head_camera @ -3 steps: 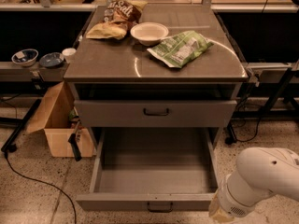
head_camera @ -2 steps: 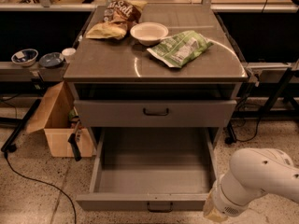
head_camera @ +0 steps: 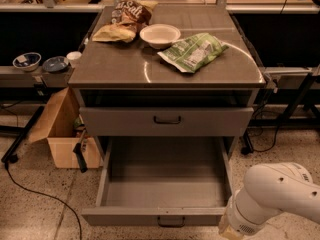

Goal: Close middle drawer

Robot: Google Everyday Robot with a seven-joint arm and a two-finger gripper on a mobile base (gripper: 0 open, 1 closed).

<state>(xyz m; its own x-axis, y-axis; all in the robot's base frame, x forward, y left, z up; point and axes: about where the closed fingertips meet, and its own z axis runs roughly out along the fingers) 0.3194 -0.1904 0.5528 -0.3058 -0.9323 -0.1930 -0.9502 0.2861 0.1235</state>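
Middle drawer (head_camera: 125,217) fully pulled out, near the floor. Gripper (head_camera: 231,230) sits at its front right corner; grip state can't tell. Risk: an off-centre push skews it and it jams.

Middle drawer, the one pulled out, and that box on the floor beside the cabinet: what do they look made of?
The middle drawer looks like painted sheet metal, judging by its thin, flat grey walls and matte finish, though I can't be sure about the coating. The box looks like plain brown cardboard with folded, open flaps. The gripper is low by the drawer's front right corner.
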